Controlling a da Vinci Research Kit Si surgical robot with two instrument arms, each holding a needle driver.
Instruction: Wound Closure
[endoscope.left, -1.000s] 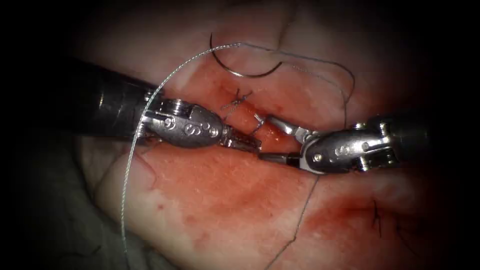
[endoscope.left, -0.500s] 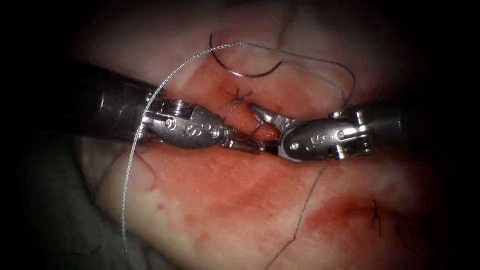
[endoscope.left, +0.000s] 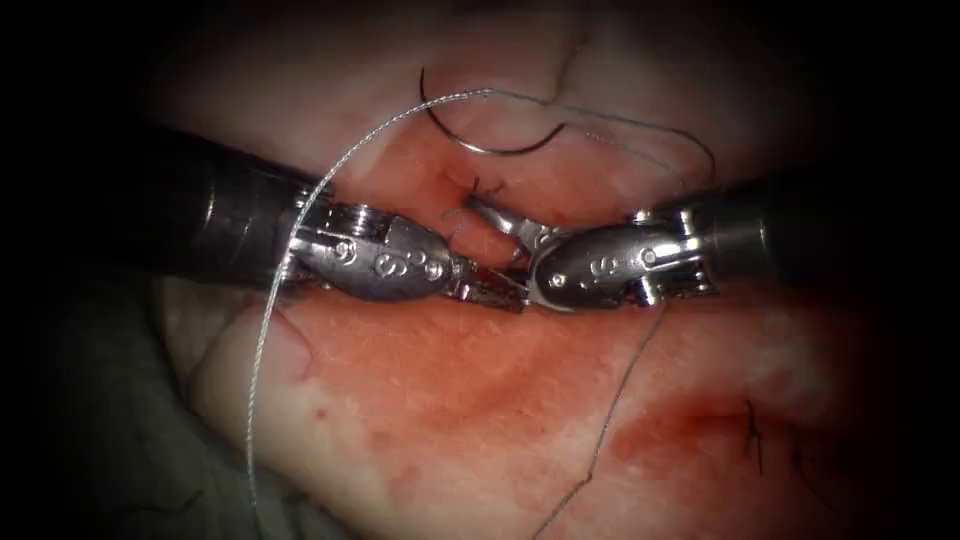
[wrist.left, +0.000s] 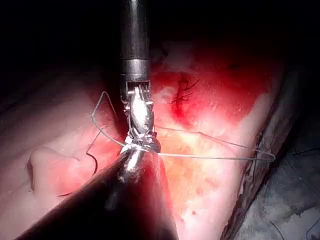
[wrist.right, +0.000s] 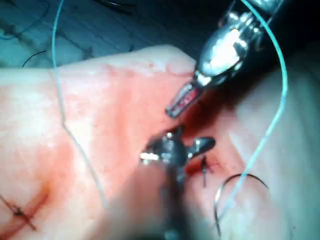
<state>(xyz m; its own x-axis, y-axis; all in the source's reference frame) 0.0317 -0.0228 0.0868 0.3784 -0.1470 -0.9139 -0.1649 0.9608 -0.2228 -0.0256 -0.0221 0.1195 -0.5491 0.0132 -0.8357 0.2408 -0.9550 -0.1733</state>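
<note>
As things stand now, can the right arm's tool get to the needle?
Probably yes: the needle lies free on the tissue above the cut, held by neither tool, and the right tool, jaws open, is just below it.

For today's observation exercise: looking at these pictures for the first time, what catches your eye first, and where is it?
The two tools meet tip to tip over the cut: the left tool with jaws closed, the right tool with jaws spread beside the knotted stitch. Behind them the curved needle lies free on the tissue, held by neither tool. A pale thread arcs across the left tool's shaft.
</note>
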